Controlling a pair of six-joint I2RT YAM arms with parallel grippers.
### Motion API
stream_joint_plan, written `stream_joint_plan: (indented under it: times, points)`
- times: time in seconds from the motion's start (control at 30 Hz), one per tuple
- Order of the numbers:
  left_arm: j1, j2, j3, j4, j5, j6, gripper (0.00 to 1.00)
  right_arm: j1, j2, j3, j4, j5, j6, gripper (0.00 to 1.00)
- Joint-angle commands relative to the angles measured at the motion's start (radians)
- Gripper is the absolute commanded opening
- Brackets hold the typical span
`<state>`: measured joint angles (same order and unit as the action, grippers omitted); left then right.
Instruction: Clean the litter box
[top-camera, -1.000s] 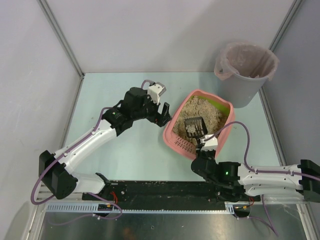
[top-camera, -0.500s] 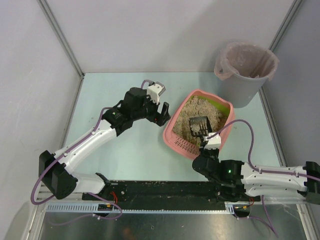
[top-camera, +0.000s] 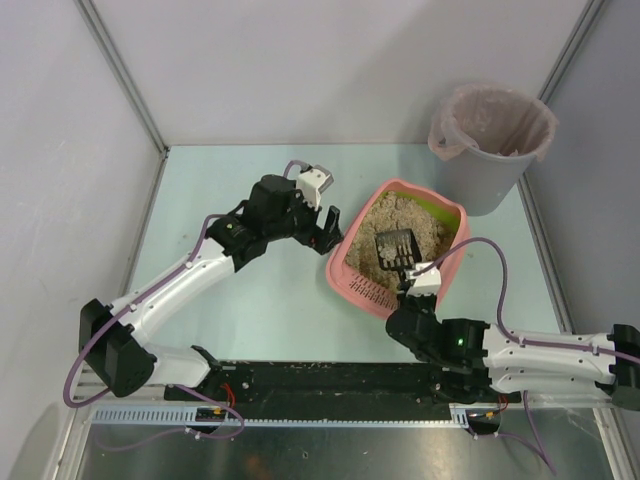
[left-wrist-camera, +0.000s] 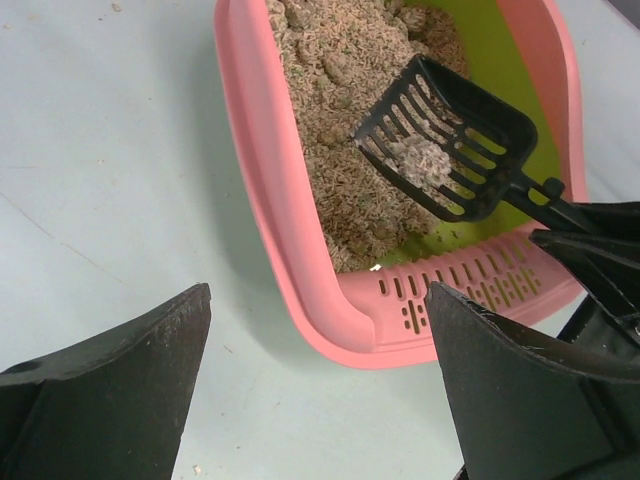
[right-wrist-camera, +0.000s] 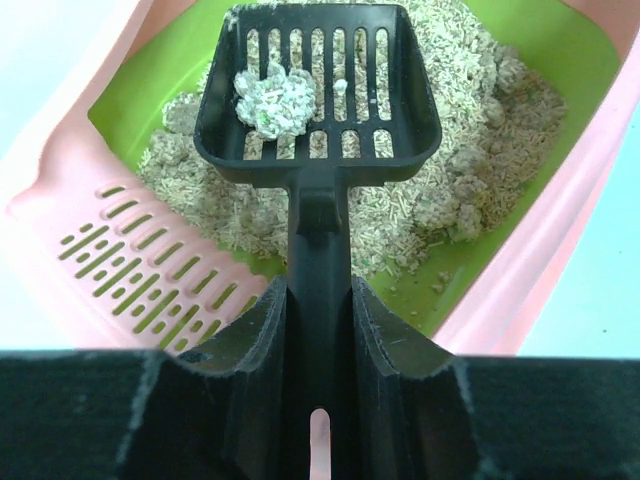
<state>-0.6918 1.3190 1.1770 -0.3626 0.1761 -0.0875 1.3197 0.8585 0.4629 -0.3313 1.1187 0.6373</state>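
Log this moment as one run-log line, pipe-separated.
right claw: shut on scoop handle | scoop: carries clump, over litter box | left claw: open, empty, beside box's outer wall

The box (left-wrist-camera: 262, 215) wall stands just ahead of the wide-open left gripper (left-wrist-camera: 318, 300), with bare table (left-wrist-camera: 110, 150) free beside it. Ahead of the right gripper (right-wrist-camera: 320, 300), the clamped scoop (right-wrist-camera: 318, 95) fills the room over the litter. The bucket (top-camera: 490, 140) stands well beyond.

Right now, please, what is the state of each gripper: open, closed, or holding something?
Left gripper: open, holding nothing, near the litter box.
Right gripper: closed on the handle of the black scoop.
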Motion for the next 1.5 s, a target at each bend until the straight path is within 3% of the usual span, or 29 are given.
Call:
stream_joint_plan:
  times: [0.0, 0.03, 0.17, 0.4, 0.8, 1.1, 1.47]
  points:
    - [-0.005, -0.01, 0.027, 0.011, 0.075, -0.003, 0.93, -0.019, -0.039, -0.007, 0.185, -0.06, -0.138, 0.0]
    - [-0.005, -0.009, 0.029, 0.01, 0.08, -0.003, 0.93, -0.007, -0.03, -0.001, 0.195, -0.045, -0.171, 0.0]
    - [-0.005, -0.017, 0.009, 0.011, 0.051, 0.006, 0.93, 0.019, -0.018, 0.086, -0.059, 0.092, -0.045, 0.0]
    - [-0.005, -0.021, 0.009, 0.01, 0.023, 0.014, 0.93, 0.001, -0.133, 0.103, -0.101, 0.073, -0.111, 0.0]
    - [-0.005, -0.044, 0.001, 0.01, -0.019, 0.035, 0.94, -0.184, -0.159, 0.233, -0.192, -0.121, -0.174, 0.0]
    - [0.012, -0.003, 0.003, 0.01, -0.021, 0.025, 0.94, -0.382, -0.145, 0.365, -0.31, -0.365, -0.218, 0.0]
    - [0.038, 0.003, 0.004, 0.011, 0.025, 0.008, 0.95, -0.596, -0.001, 0.594, -0.439, -0.591, -0.26, 0.0]
